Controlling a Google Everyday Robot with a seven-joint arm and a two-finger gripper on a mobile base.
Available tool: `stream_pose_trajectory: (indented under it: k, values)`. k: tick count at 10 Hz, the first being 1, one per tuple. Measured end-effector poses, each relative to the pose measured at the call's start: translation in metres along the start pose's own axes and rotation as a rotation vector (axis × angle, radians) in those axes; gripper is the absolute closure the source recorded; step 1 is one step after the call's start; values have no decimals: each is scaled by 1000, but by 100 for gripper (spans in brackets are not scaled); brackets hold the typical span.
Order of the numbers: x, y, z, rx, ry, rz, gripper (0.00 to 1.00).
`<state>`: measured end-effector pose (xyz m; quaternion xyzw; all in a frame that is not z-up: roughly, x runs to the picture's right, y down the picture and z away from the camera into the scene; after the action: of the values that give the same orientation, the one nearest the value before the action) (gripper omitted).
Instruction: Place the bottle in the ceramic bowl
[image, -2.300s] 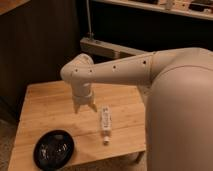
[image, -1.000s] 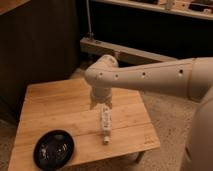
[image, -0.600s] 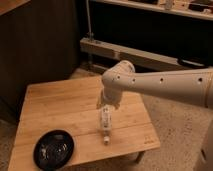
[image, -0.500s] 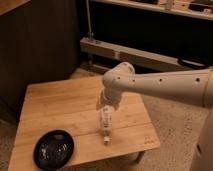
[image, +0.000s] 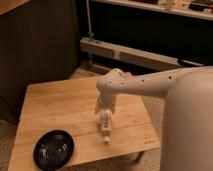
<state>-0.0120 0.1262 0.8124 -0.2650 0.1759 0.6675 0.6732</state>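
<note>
Gripper is positioned mid-frame over the bottle; it is partly open. The ceramic bowl is sited lower left.

End effector just behind bottle on table; ceramic bowl front-left, well apart

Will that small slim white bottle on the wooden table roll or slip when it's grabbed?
Lying on its side, the small slim white bottle would probably roll if nudged sideways. Its small size suggests it is light. The gripper sits over its far end, so held there it might tilt.
</note>
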Motion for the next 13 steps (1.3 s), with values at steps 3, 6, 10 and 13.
stream_pose_trajectory:
  k: [3, 6, 10, 13]
  values:
    - [1, -15, 20, 35, 23, 40, 35]
    - [4, -26, 33, 16, 34, 83, 35]
    - [0, -14, 42, -6, 69, 73, 35]
    - [-7, 16, 51, -15, 111, 37, 35]
